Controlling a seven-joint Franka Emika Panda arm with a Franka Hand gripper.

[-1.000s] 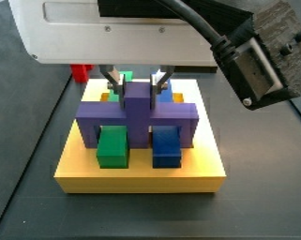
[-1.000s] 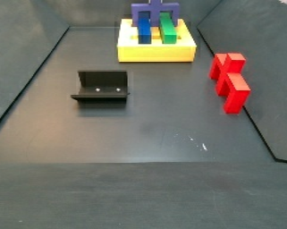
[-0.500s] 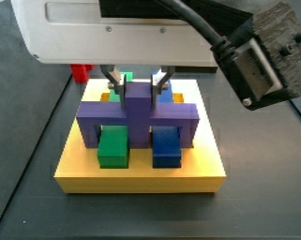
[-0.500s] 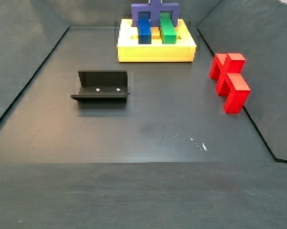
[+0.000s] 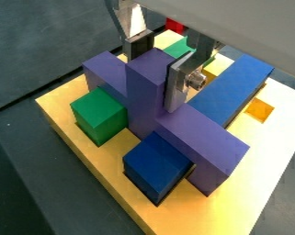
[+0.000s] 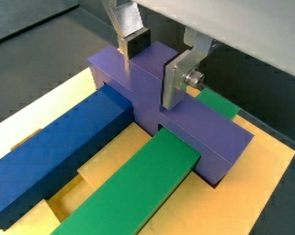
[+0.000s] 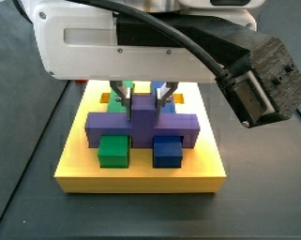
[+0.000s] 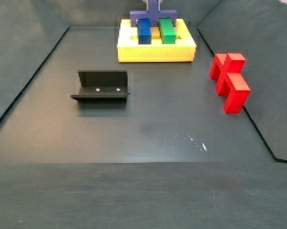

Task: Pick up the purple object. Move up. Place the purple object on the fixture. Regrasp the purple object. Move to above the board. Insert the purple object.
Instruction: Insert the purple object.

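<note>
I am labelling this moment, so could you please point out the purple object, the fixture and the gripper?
purple object (image 7: 110, 127): side view, on its crossbar.
fixture (image 8: 101, 86): side view, on its back wall.
gripper (image 5: 161, 64): wrist view, midway between its fingertips, astride the purple object's raised stub.

You get 2 wrist views looking steeply down, very close, past the gripper (image 5: 160, 62) onto the thick yellow slotted board (image 6: 39, 96). 1 side view faces that board (image 7: 140, 176) closely; another sees it (image 8: 157, 52) from far across the dark floor.
</note>
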